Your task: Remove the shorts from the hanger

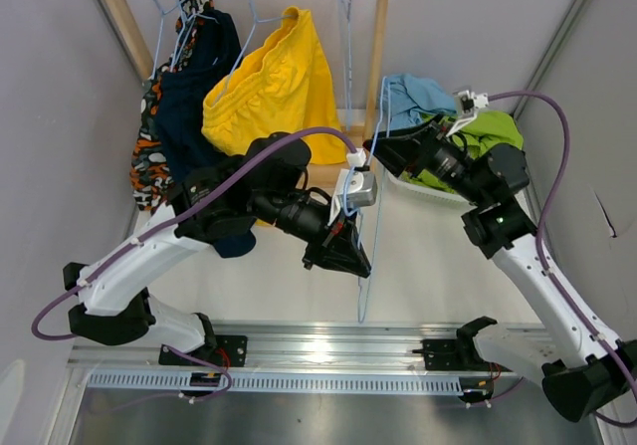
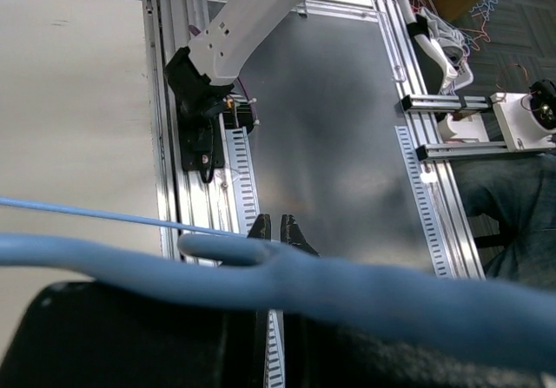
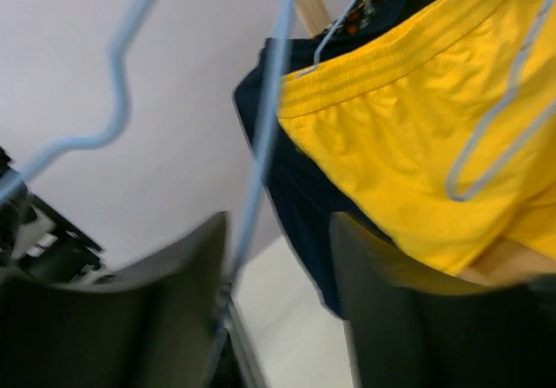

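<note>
blue wire hanger (image 1: 364, 286) is pinched in my closed left gripper (image 2: 278, 229); my right gripper (image 3: 278, 258) stands open around its wire, near yellow fabric shorts (image 3: 408, 145).

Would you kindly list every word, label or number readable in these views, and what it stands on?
No text is readable in any view.
The yellow shorts and blue hanger show no print.
The white clip on the right arm is too small to tell.
</note>
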Tool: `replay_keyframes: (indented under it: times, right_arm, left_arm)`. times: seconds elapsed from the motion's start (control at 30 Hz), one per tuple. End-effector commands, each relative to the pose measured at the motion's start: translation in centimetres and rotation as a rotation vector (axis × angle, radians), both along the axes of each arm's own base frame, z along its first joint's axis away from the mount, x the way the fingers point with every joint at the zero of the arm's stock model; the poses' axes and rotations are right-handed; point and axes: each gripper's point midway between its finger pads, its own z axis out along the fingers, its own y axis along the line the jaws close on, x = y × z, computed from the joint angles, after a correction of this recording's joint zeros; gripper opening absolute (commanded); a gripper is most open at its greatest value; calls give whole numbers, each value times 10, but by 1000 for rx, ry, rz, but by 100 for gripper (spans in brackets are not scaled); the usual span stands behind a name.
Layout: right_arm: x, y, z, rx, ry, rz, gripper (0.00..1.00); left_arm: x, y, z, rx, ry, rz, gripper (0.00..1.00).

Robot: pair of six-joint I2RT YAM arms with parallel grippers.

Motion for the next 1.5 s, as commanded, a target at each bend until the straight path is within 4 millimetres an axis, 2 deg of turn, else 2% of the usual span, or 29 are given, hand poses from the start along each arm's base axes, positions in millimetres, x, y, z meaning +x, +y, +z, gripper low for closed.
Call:
replay_keyframes:
  times: [0.0,0.03,0.07,0.23,0.27,0.33,0.37,0.43,0.47,0.6,0.63,0.77,0.93,1.03,1.1,1.13,1.17,1.2,1.23,1.27,1.3,1.37,1.4,1.47]
  right_arm:
    - [5,11,8,29,-59,-1,47]
    - [9,14,4,27,-48,-6,17]
    - [17,10,3,31,-35,-46,0]
    - [20,-9,1,14,-58,-161,0]
    - [16,-17,4,19,-67,-188,0]
    - [15,-27,6,24,-77,-225,0]
    - [12,-35,10,32,-88,-245,0]
    - [10,-42,9,31,-80,-265,0]
    - [7,-48,12,38,-90,-279,0]
    - [2,-54,10,54,-82,-297,0]
    - [2,-54,7,57,-72,-294,0]
    - [0,-53,5,79,-63,-281,0]
    - [-3,-53,1,95,-55,-274,0]
    - [-3,-54,-3,97,-47,-277,0]
    - [-3,-55,-7,96,-41,-281,0]
    - [-2,-55,-8,93,-41,-284,0]
    - [-1,-54,-11,90,-34,-284,0]
    - [-1,-55,-13,88,-30,-285,0]
    - [-1,-55,-14,90,-28,-288,0]
    - [-2,-56,-14,92,-29,-287,0]
    - [-1,-55,-18,90,-20,-288,0]
    - [0,-56,-19,94,-21,-292,0]
    - [0,-56,-22,94,-17,-291,0]
    - [1,-54,-23,99,-15,-286,0]
  left_arm:
    - [-5,-1,9,-50,2,-30,1]
    - [-4,-1,7,-42,5,-23,1]
    - [-4,0,6,-39,5,-17,1]
    - [8,12,5,-22,-31,97,0]
    - [24,14,-1,12,-61,203,0]
    - [40,20,-2,33,-77,316,0]
    - [55,23,-5,54,-102,409,0]
    - [69,31,-4,62,-104,518,0]
    - [86,38,-3,70,-136,626,0]
    - [109,56,6,34,-143,815,0]
    - [112,55,16,-17,-139,840,0]
    - [122,63,24,-74,-129,931,0]
    - [140,65,19,-68,-137,1040,0]
    - [146,66,34,-171,-117,1085,0]
    - [149,70,31,-197,-104,1123,0]
    - [152,81,45,-259,-102,1172,0]
    - [155,84,38,-256,-100,1195,0]
    - [156,88,42,-282,-99,1213,0]
    - [154,100,58,-359,-89,1231,0]
    - [156,106,58,-380,-89,1260,0]
    - [155,108,57,-397,-88,1264,0]
    - [151,121,73,-490,-78,1271,0]
    - [150,121,73,-504,-80,1261,0]
    - [142,125,87,-581,-71,1226,2]
